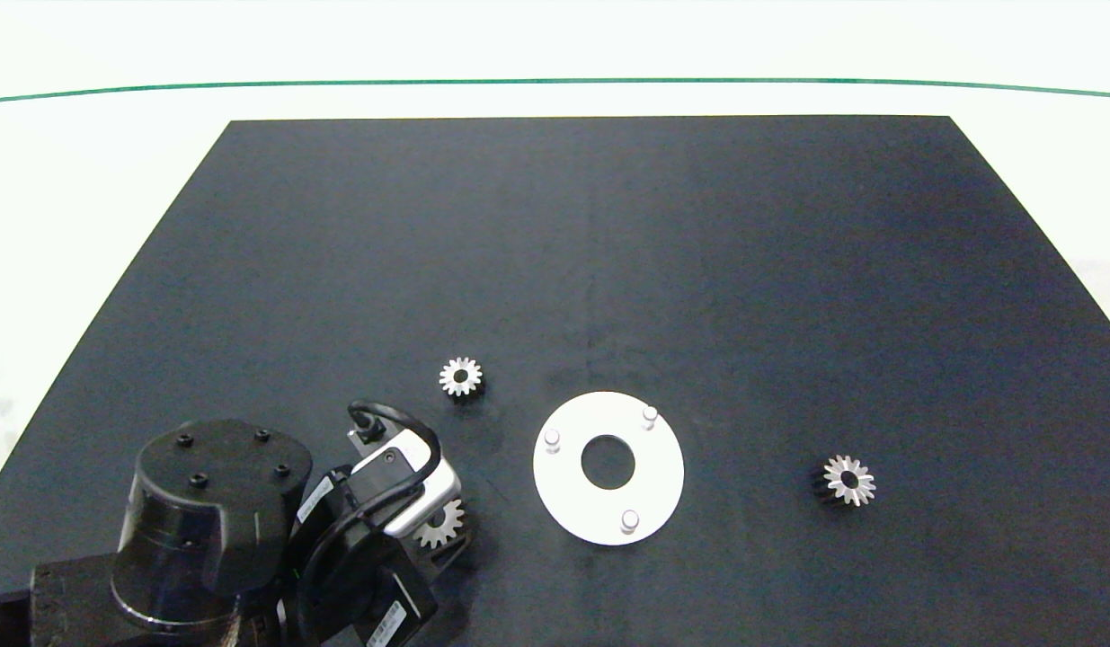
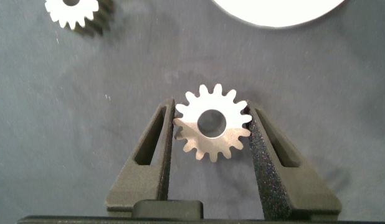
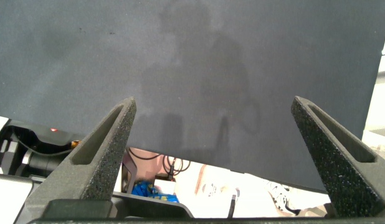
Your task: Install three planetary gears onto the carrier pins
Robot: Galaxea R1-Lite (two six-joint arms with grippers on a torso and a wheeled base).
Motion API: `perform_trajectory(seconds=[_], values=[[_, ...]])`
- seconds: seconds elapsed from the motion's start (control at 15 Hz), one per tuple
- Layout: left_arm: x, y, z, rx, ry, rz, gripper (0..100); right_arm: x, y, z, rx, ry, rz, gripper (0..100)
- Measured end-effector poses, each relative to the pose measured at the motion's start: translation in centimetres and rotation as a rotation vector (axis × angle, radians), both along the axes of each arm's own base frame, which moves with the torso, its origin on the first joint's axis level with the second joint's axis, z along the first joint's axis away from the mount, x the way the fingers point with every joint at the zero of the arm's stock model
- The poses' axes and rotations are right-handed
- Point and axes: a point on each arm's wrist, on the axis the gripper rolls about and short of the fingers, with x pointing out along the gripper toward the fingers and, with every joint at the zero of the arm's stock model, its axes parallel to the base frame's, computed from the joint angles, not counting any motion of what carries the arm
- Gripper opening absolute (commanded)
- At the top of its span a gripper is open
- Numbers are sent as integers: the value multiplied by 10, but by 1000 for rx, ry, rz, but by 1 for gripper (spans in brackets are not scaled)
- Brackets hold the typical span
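Three planetary gears are seen on the black mat (image 1: 608, 225), none of them seated on a pin. The nearest gear (image 2: 212, 122) lies flat just left of the white disc (image 1: 572, 490), toward its near-left side, and is framed by the two fingers (image 2: 156, 134) of the left gripper (image 2: 211, 127). Both pads are pressed against its teeth in the left wrist view, so the gear is taken to be clamped, though whether it is lifted off the mat cannot be judged. In the head view this gear (image 1: 440, 525) is half hidden under the wrist camera housing.

A second gear (image 1: 460, 376) is found left of the disc and farther back, lying flat and well apart from the gripper; it is also caught at the edge of the left wrist view (image 2: 71, 12). The third gear (image 1: 848, 480) rests well to the right of the disc and lies flat.

The carrier pins stand upright on the disc around its central hole: one at the far right (image 1: 650, 414), one at the left (image 1: 552, 438) and one at the near side (image 1: 630, 519). All three are bare.

The right gripper (image 3: 223, 162) is kept outside the head view; its fingers are spread wide over the near edge of the mat, with nothing between them.
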Motion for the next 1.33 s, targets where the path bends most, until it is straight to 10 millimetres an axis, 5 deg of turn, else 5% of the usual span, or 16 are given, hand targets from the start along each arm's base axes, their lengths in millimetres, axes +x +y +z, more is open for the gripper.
perform_trajectory(seconds=[0.73,1.33], values=[[-29,-21,22,-57,-35,-82,0,0,-1,0,-11,-2,-44,100],[-13,-58,32,-12,-1,-112,0,-5,-1,21,13,-79,-38,100]])
